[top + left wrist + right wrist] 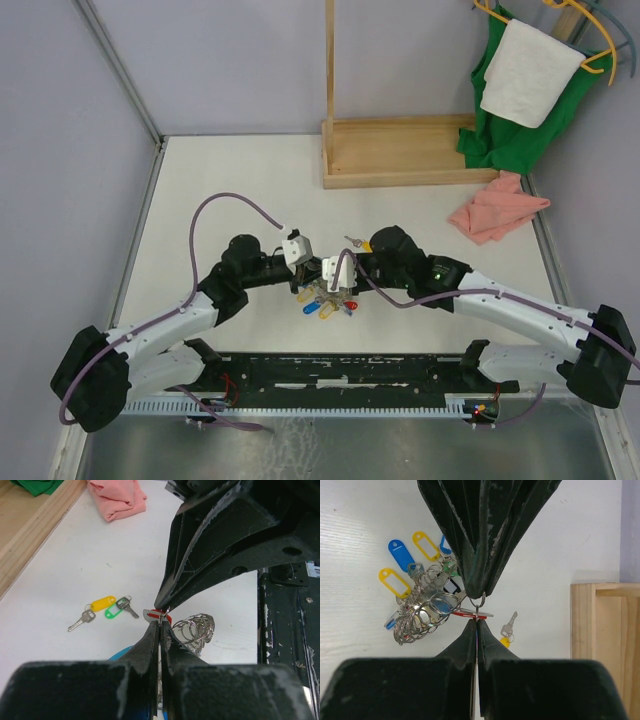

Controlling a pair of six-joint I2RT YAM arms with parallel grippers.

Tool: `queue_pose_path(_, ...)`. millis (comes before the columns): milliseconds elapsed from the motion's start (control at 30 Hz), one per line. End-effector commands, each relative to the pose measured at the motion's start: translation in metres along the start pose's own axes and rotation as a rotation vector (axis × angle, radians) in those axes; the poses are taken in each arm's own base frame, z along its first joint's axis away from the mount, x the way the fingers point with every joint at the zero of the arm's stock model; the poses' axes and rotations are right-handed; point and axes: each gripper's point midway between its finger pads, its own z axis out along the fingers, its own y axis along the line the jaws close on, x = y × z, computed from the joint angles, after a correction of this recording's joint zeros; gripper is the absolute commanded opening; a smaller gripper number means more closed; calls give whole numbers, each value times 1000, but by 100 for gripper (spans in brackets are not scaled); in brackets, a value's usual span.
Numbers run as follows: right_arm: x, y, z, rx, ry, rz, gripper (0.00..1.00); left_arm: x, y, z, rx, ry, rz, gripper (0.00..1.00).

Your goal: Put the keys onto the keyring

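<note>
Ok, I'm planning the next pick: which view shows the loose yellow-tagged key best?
Left wrist: the yellow-tagged key lies whole and uncovered on the table, beside a green-tagged key. Right wrist shows its blade, the tag partly hidden. Top external shows only a tiny speck.

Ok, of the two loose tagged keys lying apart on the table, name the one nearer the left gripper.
The green-tagged key: it lies close to the left gripper, while the yellow-tagged key sits beyond it.

Robot lab, white table (250, 170) boxed in, plain grey walls (230, 60)
</note>
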Motion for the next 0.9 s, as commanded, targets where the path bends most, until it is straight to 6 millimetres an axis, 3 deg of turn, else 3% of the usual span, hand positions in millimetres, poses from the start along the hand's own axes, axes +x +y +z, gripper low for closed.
queue_pose_path(0,-2,-5,-1,57,-32,45,1,-37,9,-3,-64,-148,-25,3)
queue_pose_path(533,-26,5,24,14,-196,108,1,-41,12,-2,-111,-259,-107,3)
queue_pose_path(700,-20,-1,25,46,-166,98,1,-36,12,-5,-128,-240,-95,3)
queue_pose_path(733,-18,0,24,45,-155,100,5,-34,14,-7,-142,-229,-86,3)
queue_pose_path(867,-6,3,18,66,-113,129,37,-25,18,-13,-186,-191,-48,3)
